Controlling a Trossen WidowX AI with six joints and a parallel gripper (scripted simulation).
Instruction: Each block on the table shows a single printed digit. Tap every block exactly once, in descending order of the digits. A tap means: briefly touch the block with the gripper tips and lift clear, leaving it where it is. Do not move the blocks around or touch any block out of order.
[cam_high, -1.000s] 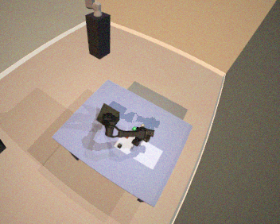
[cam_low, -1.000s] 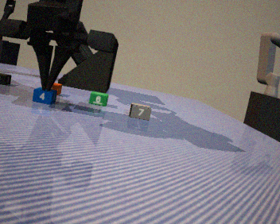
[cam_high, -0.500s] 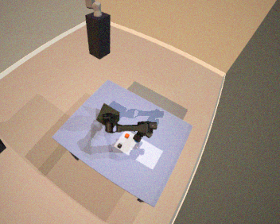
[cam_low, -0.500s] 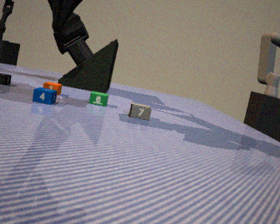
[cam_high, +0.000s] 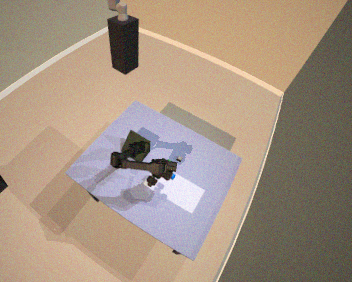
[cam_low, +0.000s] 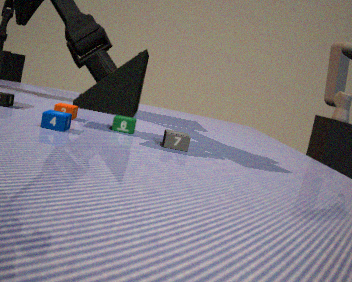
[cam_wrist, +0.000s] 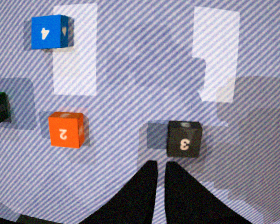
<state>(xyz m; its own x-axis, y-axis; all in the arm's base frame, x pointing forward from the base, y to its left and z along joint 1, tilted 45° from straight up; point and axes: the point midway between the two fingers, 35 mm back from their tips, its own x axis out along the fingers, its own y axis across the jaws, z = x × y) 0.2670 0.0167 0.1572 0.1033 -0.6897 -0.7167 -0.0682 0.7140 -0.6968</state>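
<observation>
My gripper (cam_wrist: 160, 170) is shut and empty in the wrist view, its tips beside the near edge of the black block (cam_wrist: 184, 139) (cam_low: 6, 99) with digit 3, a little to its left; contact does not show. The orange block (cam_wrist: 66, 130) (cam_low: 66, 111) with digit 2 is further left. The blue block (cam_wrist: 47, 32) (cam_low: 56, 121) (cam_high: 173, 176) with digit 4 is at the upper left. The green block (cam_wrist: 3, 107) (cam_low: 124, 124) with digit 6 is cut off at the wrist view's left edge. The grey block (cam_low: 176, 140) (cam_high: 179, 159) shows 7.
The striped table (cam_high: 210, 165) (cam_low: 200, 225) carries bright light patches and arm shadows. The arm's dark wedge-shaped base (cam_low: 120, 90) stands behind the blocks in the exterior view. A black pedestal (cam_high: 124, 45) stands beyond the table.
</observation>
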